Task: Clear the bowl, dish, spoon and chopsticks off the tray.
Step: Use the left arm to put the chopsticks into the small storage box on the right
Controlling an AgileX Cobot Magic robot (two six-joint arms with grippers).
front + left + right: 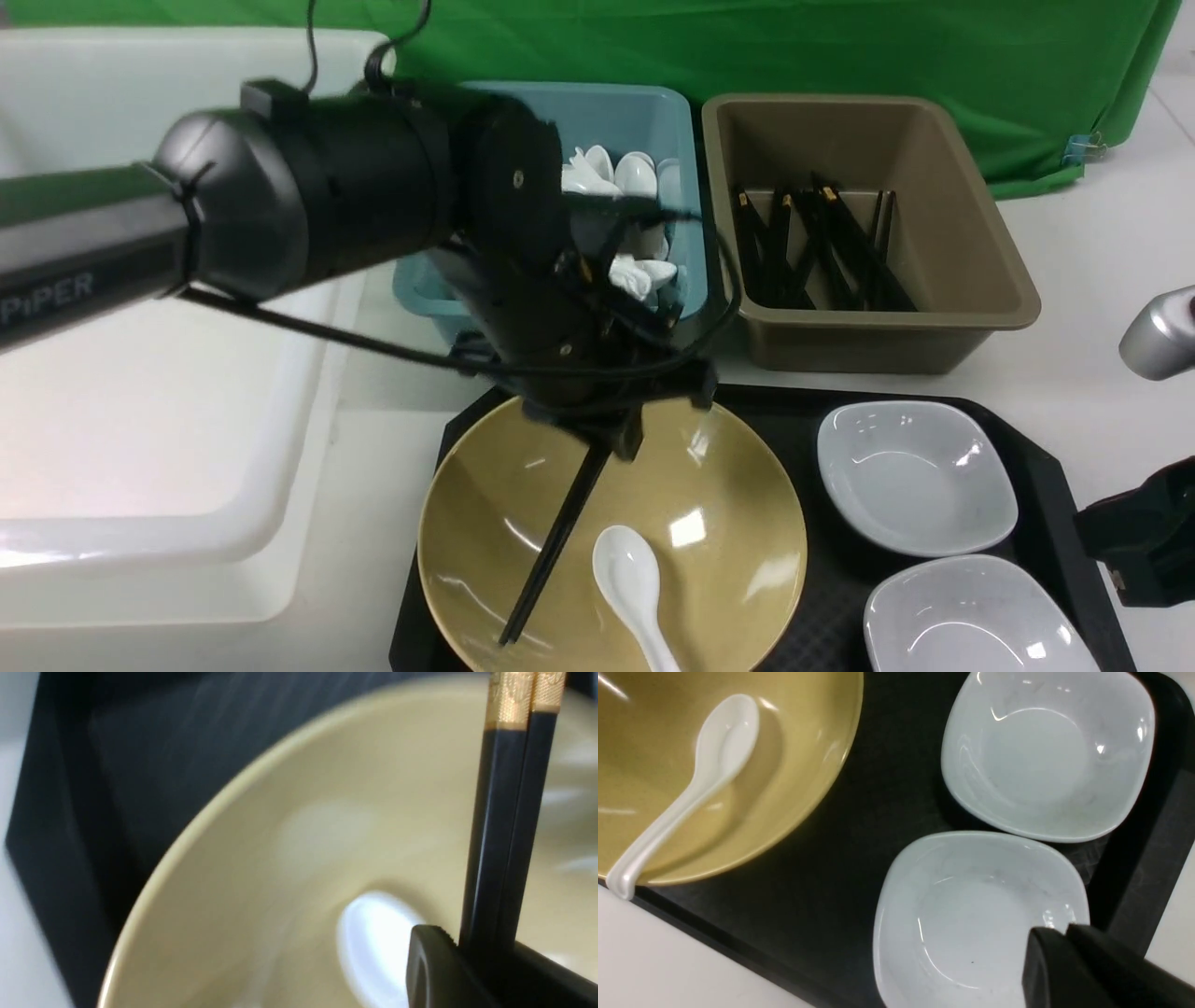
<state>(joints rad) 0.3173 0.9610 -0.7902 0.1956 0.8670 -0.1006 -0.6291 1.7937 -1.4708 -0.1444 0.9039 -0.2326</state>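
- Clock read off the front view, 12 pointing away from the robot.
- Left pincer (pixel 616 437) clamped shut on the chopsticks (pixel 555 546) near their upper end. Pair held together and tilted, tips slanting down toward 7 o'clock inside the bowl (pixel 728 523). Can't tell if the tips touch the glaze or hang just above it.
- Bowl parked on the 9 o'clock half of the tray (pixel 1046 467).
- Spoon (pixel 635 588) lying in the bowl, scoop near the middle, handle running out to 5 o'clock with its end poking over the rim. Just beside the chopsticks on their 3 o'clock side, not touching.
- Two white squarish dishes on the 3 o'clock half of the tray: far dish (pixel 915 476) and near dish (pixel 971 616), right beside each other.
- Right pincer (pixel 1057 935) closed with fingers pressed together, gripping nothing, hovering over a corner of the near dish by the tray's 4 o'clock edge.
- Past the tray at 12: teal bin (pixel 653 112) full of white spoons (pixel 635 173), half hidden behind the left arm (pixel 308 187). Same arm and its cables also blocking the bowl's 12 o'clock rim.
- At 1 o'clock: brown bin (pixel 934 327) with a heap of spare black sticks (pixel 812 252).
- Big white tub (pixel 140 420) at 9 to 10 o'clock on the pale surface (pixel 1102 233), green cloth (pixel 747 47) along the back.
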